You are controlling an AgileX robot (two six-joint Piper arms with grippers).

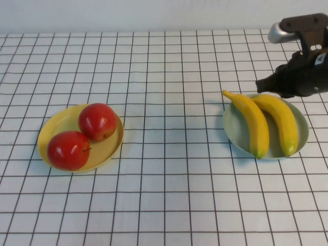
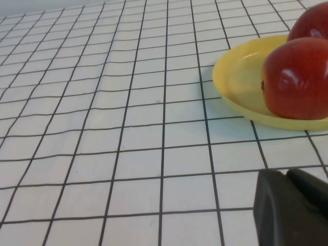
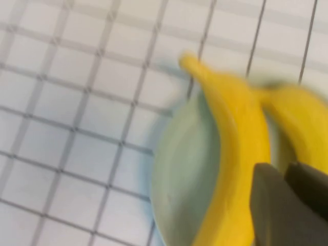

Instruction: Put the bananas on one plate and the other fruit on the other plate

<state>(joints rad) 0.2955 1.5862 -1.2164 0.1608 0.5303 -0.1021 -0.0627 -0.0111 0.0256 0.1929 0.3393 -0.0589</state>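
Yellow bananas [image 1: 266, 123] share the blue-green plate [image 1: 231, 128]; red apples [image 1: 82, 136] share the yellow plate [image 1: 54, 123].

Both bananas lie side by side on the blue-green plate at the right of the checked cloth [image 1: 169, 179], their stem ends pointing toward the far side, the left one's stem reaching past the rim. Two apples sit touching each other on the yellow plate at the left, one nearer the camera than the other. Above the far right edge of the banana plate hangs the right gripper [image 1: 262, 85], its fingers pressed together with nothing between them. Near the yellow plate, low over the cloth, the left gripper [image 2: 293, 205] shows only in its wrist view, its fingers closed and empty.
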